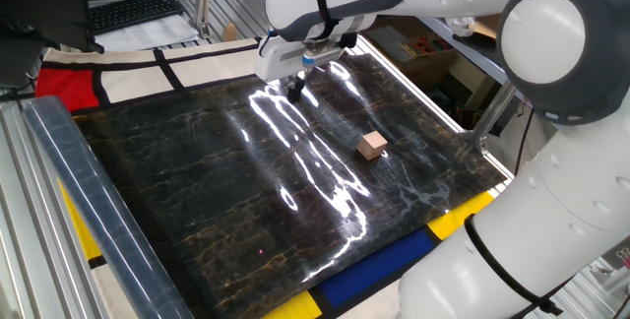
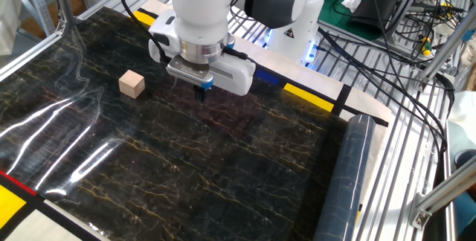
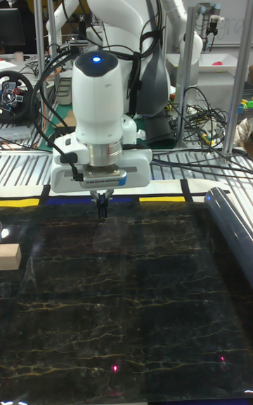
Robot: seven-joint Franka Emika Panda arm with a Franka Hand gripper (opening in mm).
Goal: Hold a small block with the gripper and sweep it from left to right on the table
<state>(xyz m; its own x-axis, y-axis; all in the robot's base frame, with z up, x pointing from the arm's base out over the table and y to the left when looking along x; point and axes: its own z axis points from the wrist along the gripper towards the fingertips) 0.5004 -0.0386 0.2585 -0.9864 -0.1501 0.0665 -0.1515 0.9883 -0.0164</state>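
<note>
Glossy black marbled tabletop [image 2: 223, 166], streaked with glare, ringed by yellow, blue and red panels. Small block [image 2: 132, 84] sitting loose on the sheet, well apart from the claw [image 2: 201, 92]. Claw fingers pinched together, gripping nothing, poised well above the surface. Nothing done yet by the look of it: grab of the block and the 1 left-to-right sweep both outstanding.
</note>
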